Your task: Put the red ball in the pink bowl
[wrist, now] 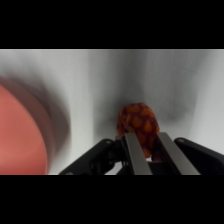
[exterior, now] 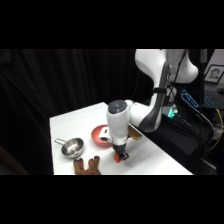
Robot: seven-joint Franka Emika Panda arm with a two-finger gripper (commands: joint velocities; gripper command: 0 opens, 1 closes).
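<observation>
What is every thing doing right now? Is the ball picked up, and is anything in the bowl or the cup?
red ball: between the fingers of the gripper, low by the table.
pink bowl: upright, no ball visible inside, partly hidden by the arm.
metal cup: upright, looks empty.
brown plush toy: lying on the table's near edge.

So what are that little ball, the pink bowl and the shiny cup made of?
The red ball, between the fingers of the pincer, looks bumpy and speckled, perhaps rubber or foam; I can't say which. The pink bowl has a smooth, even surface, probably plastic. The cup gleams silver with bright reflections and has a small handle, so it is most likely steel.
</observation>
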